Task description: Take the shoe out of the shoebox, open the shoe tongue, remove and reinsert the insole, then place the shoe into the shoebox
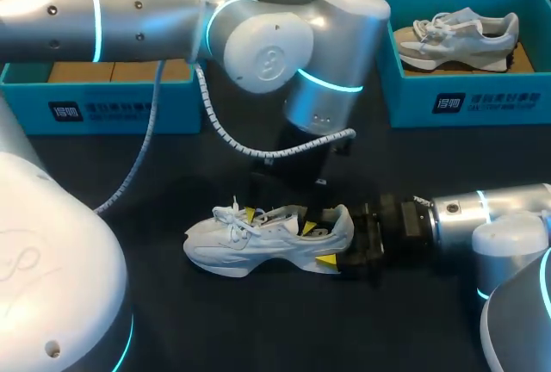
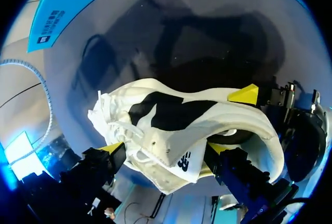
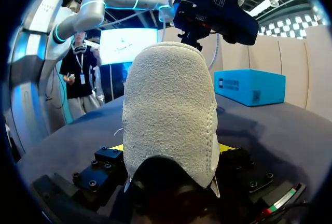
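Shoe (image 1: 267, 238) crosswise, toe toward robot's left

A robotics lab bench: two silver robot arms (image 1: 129, 19) (image 1: 495, 213) with glowing cyan rings over a black table (image 1: 258, 329). Open teal cardboard shoeboxes (image 1: 112, 105) (image 1: 465, 101) stand well apart from the right gripper (image 1: 331, 238), which clamps a white sneaker (image 1: 258, 238).

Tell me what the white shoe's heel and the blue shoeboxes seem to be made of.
White shoe heel: likely suede or synthetic nap, matte; the surface looks fuzzy, with a stitched seam. Blue shoeboxes: probably printed cardboard, matte; thin flat walls, and the left one shows plain brown inside.
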{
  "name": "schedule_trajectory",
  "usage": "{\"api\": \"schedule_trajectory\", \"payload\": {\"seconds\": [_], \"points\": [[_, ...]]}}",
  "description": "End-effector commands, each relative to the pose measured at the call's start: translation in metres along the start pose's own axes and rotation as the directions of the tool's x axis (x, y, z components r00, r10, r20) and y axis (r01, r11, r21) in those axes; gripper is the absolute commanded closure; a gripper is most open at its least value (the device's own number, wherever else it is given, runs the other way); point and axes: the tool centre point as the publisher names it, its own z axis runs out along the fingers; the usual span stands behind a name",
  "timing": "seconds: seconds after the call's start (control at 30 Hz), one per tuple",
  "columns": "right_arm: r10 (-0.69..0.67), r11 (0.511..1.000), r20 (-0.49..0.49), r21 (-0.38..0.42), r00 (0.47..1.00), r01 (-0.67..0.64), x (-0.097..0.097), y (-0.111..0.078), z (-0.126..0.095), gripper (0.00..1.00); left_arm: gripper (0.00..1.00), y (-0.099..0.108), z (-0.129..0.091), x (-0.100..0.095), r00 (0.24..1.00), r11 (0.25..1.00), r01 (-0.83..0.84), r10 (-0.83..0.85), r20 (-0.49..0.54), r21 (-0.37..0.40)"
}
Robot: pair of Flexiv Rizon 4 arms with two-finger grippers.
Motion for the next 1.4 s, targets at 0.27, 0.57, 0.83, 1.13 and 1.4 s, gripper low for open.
{"api": "schedule_trajectory", "payload": {"seconds": [0.27,0.57,0.83,1.13,1.4], "points": [[0.000,1.000,0.001,0.003,1.000,0.000,0.000,-0.001,0.003,1.00,0.00,-0.013,0.002,-0.005,0.998,0.995,0.053,-0.051,0.024,-0.081],[0.000,1.000,0.001,0.003,1.000,0.000,0.000,-0.001,0.003,1.00,0.00,0.003,-0.005,-0.017,0.999,0.997,0.044,-0.044,-0.007,-0.064],[0.000,1.000,0.001,0.003,1.000,0.000,0.000,-0.001,0.003,1.00,0.01,0.009,-0.006,-0.027,0.998,0.997,0.054,-0.055,-0.023,-0.049],[0.000,1.000,0.001,0.003,1.000,0.000,0.000,-0.001,0.003,1.00,0.06,0.014,-0.005,-0.033,0.997,0.999,-0.022,0.020,-0.081,-0.032],[0.000,1.000,0.001,0.003,1.000,0.000,0.000,-0.001,0.003,1.00,0.29,0.023,-0.016,-0.031,0.992,0.999,-0.045,0.046,-0.117,0.018]]}}
